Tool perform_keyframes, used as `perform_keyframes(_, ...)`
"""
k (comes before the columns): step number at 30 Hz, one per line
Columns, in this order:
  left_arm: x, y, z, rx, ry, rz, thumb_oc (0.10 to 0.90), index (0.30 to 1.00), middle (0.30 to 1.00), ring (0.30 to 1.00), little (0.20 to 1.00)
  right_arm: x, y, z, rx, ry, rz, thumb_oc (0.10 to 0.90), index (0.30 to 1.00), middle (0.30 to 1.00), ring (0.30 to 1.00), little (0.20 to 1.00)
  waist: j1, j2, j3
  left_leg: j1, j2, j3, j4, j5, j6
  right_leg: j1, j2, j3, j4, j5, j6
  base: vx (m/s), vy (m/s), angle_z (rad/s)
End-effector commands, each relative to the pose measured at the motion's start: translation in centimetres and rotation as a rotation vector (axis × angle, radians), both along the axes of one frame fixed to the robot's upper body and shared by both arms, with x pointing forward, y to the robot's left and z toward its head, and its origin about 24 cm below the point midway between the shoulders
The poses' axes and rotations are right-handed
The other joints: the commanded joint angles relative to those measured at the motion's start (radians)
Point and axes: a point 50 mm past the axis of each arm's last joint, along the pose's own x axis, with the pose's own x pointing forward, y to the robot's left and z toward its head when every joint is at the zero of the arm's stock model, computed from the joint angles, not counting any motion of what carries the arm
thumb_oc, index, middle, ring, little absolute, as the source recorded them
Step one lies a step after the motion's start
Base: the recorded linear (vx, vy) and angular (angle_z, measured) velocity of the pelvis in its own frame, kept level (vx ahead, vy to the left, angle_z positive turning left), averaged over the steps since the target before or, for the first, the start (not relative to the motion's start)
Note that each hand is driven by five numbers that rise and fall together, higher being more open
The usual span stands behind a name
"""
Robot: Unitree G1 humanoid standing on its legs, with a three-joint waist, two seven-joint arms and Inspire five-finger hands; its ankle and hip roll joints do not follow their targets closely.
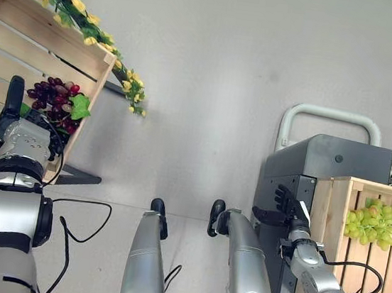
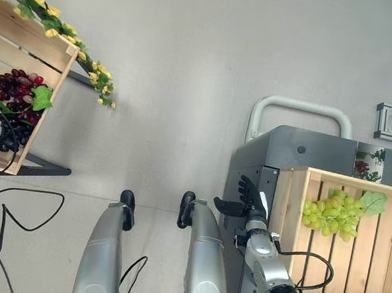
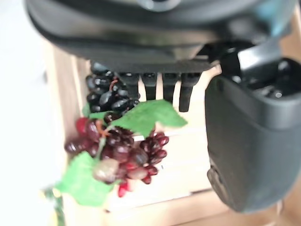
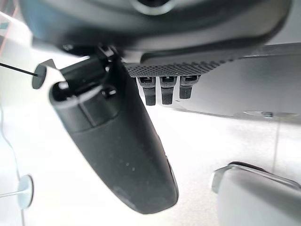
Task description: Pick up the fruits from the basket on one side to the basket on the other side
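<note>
- Dark red grapes [image 1: 55,97], with a green leaf [image 1: 80,107] on the bunch, are lying in the wooden crate [image 1: 44,42] on the robot's left, beside a black bunch [image 3: 107,96] seen in the left wrist view.
- The left robot hand [image 1: 6,120] is hovering just beside the red bunch, its fingers [image 3: 150,87] hanging straight and apart, gripping nothing.
- Yellow flowers on a green vine [image 1: 98,38] are trailing along that crate's rim.
- Green grapes [image 2: 335,210] are resting in the wooden crate [image 2: 379,283] on the right, next to a grey cart [image 2: 302,156].
- The right robot hand [image 2: 251,196] is waiting near that crate, fingers straight and spread, empty.
</note>
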Motion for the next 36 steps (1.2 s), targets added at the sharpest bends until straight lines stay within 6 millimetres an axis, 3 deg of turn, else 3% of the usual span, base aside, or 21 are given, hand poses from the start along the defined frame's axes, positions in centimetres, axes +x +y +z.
perform_keyframes(1,-2.3,3.4,3.5,0.043,-0.140,0.174,0.800,0.900,0.900,0.900,0.900,0.1,0.2,1.6,0.015,-0.118,0.004,0.800,0.900,0.900,0.900,0.900,-0.007,0.016,-0.013,0.114,-0.065,0.119,-0.030,-0.022,0.143,0.113,0.038,0.075,-0.021,-0.004,-0.009,0.00,0.000,0.00)
perform_keyframes(10,-2.9,3.6,2.0,0.065,-0.048,0.129,0.800,0.900,0.900,0.900,0.900,-0.1,0.4,1.6,0.018,-0.104,0.013,0.800,0.900,0.900,0.900,0.900,-0.009,0.025,-0.030,0.166,-0.059,0.134,-0.057,-0.011,0.142,0.159,0.035,0.075,-0.041,0.003,-0.006,0.00,-0.019,0.00)
perform_keyframes(14,-2.6,2.9,0.1,0.125,0.010,0.062,0.800,0.900,0.900,0.900,0.900,-0.1,0.9,1.5,0.035,-0.102,0.018,0.800,0.900,0.900,0.900,0.900,-0.001,0.027,-0.045,0.189,-0.064,0.133,-0.067,-0.012,0.143,0.181,0.029,0.071,-0.046,0.007,0.000,0.01,-0.059,0.00)
perform_keyframes(15,-2.3,2.0,-1.5,0.185,0.057,-0.014,0.800,0.900,0.900,0.900,0.900,-0.1,1.4,1.5,0.051,-0.104,0.028,0.800,0.900,0.900,0.900,0.900,0.005,0.028,-0.056,0.209,-0.067,0.135,-0.073,-0.017,0.146,0.200,0.022,0.070,-0.053,0.012,0.006,0.03,-0.080,0.00)
perform_keyframes(20,-2.0,-0.6,-4.9,0.355,0.151,-0.130,0.800,0.900,0.900,0.900,0.900,-0.3,2.4,1.2,0.073,-0.103,0.049,0.800,0.900,0.900,0.900,0.900,0.023,0.031,-0.085,0.256,-0.072,0.133,-0.092,-0.021,0.147,0.251,0.002,0.067,-0.072,0.021,0.016,0.05,-0.080,0.02)
perform_keyframes(22,-2.0,-2.5,-6.5,0.499,0.223,-0.191,0.800,0.900,0.900,0.900,0.900,-0.5,2.9,1.0,0.085,-0.100,0.056,0.800,0.900,0.900,0.900,0.900,0.034,0.032,-0.102,0.287,-0.073,0.131,-0.103,-0.023,0.147,0.287,-0.009,0.066,-0.090,0.025,0.019,0.08,-0.075,-0.04)
perform_keyframes(26,-2.8,-4.4,-8.9,0.553,0.290,-0.214,0.800,0.900,0.900,0.900,0.900,-0.8,3.3,0.5,0.098,-0.083,0.050,0.800,0.900,0.900,0.900,0.900,0.049,0.033,-0.125,0.330,-0.077,0.123,-0.128,-0.018,0.144,0.334,-0.019,0.064,-0.122,0.037,0.026,0.08,-0.049,0.02)
perform_keyframes(27,-3.4,-5.2,-10.3,0.552,0.312,-0.207,0.800,0.900,0.900,0.900,0.900,-0.9,3.6,0.3,0.107,-0.075,0.049,0.800,0.900,0.900,0.900,0.900,0.055,0.033,-0.140,0.344,-0.075,0.127,-0.156,0.011,0.150,0.352,-0.023,0.056,-0.157,0.067,0.021,0.03,-0.047,0.02)
perform_keyframes(31,-4.7,-6.9,-12.2,0.587,0.376,-0.156,0.800,0.900,0.900,0.900,0.900,-1.5,4.0,-0.3,0.124,-0.054,0.049,0.800,0.900,0.900,0.900,0.900,0.062,0.031,-0.165,0.390,-0.076,0.119,-0.191,0.022,0.143,0.404,-0.025,0.057,-0.203,0.074,0.027,0.08,-0.048,-0.02)
perform_keyframes(36,-5.2,-8.5,-12.8,0.649,0.409,-0.131,0.800,0.900,0.900,0.900,0.900,-1.8,3.9,-0.6,0.139,-0.036,0.028,0.800,0.900,0.900,0.900,0.900,0.069,0.031,-0.190,0.432,-0.075,0.108,-0.238,0.039,0.132,0.457,-0.021,0.051,-0.261,0.078,0.031,0.06,-0.047,-0.03)
